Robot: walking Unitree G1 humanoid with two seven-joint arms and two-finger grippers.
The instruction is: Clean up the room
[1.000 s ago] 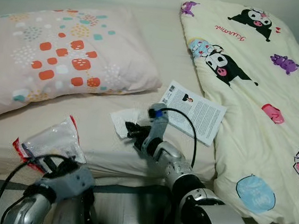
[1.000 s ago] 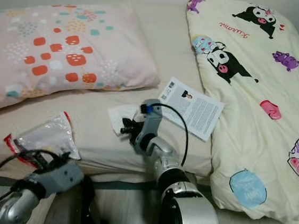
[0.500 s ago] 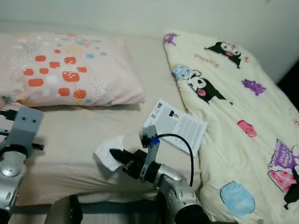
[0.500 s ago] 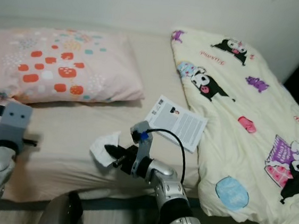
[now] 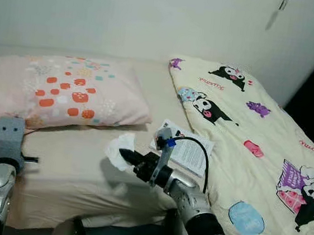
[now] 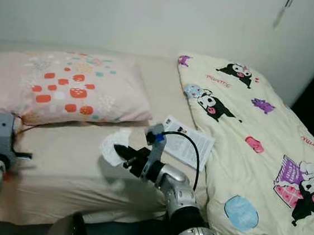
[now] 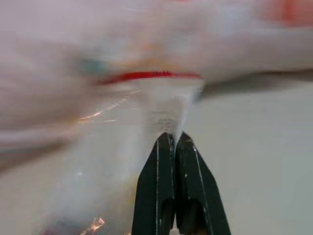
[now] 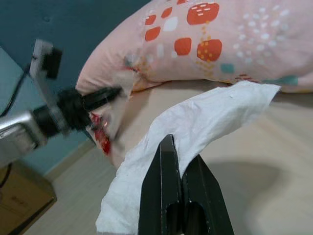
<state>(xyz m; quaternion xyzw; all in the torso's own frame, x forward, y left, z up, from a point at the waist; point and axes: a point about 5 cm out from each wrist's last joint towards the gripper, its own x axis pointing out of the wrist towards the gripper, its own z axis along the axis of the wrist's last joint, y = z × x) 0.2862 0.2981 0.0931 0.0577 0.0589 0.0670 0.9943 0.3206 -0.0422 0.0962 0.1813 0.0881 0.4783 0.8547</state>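
Right gripper (image 8: 180,164): fingers clenched on the white tissue (image 8: 195,132), lifted off the bed (image 5: 78,168) near its middle — picked up as litter, I judge.
Left gripper (image 7: 174,142): fingers pinched on the clear wrapper (image 7: 122,147) at the bed's near left edge; likewise rubbish.
Leaflet (image 5: 190,152): flat beside the quilt (image 5: 256,139); not yet collected.

Pillow (image 5: 64,91) left on bed (image 5: 73,170), quilt (image 5: 254,156) right, leaflet (image 5: 186,151) between.
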